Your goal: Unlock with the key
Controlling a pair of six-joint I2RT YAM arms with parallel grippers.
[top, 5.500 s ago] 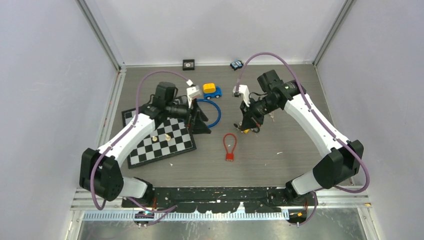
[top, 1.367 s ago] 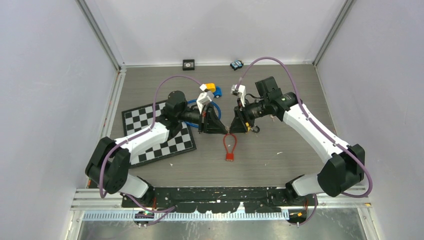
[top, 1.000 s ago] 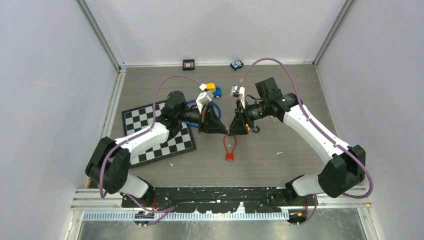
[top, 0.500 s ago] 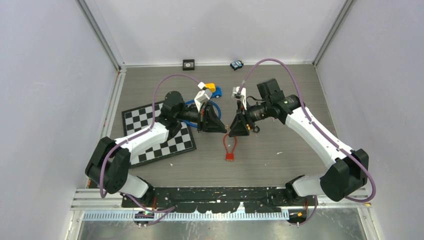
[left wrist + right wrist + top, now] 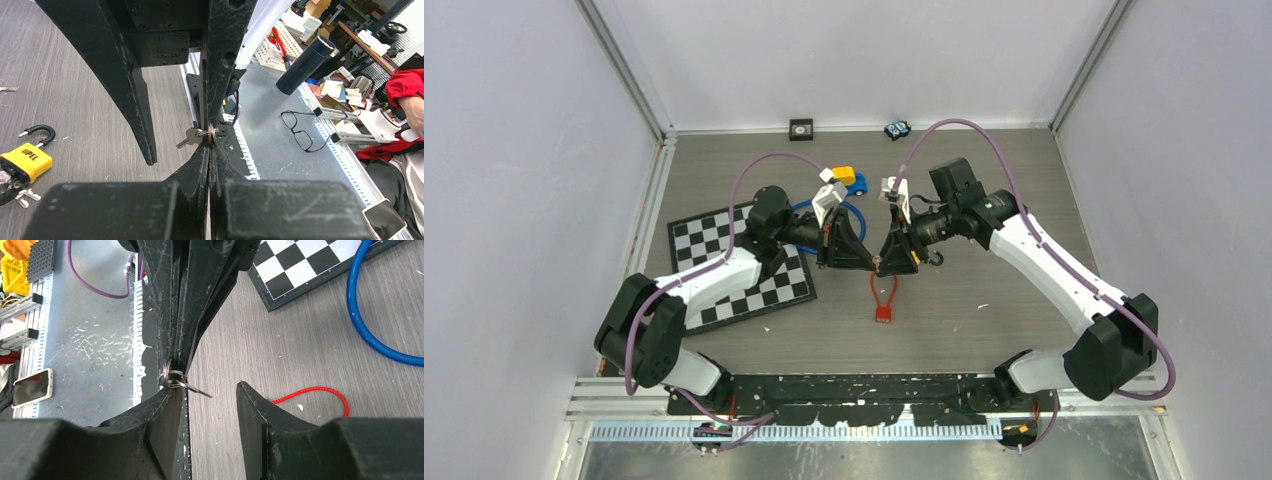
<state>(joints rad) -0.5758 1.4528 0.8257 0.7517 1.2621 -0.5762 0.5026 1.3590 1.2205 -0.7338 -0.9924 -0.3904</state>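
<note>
Red cable lock [image 5: 883, 297] lies nearest on the tabletop [image 5: 994, 330], untouched, apparently not yet opened. Just beyond and above it, the left pincer [image 5: 208, 150] is clamped shut on the key [image 5: 187, 136] at its ring. The right pincer [image 5: 207, 390] stands open, jaws either side of the blade. Judged: key mid-handover; inserting and turning remain.

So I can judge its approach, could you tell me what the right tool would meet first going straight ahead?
Most likely the key held in the shut left tool, directly ahead of the open right tool; depth is unclear.
</note>
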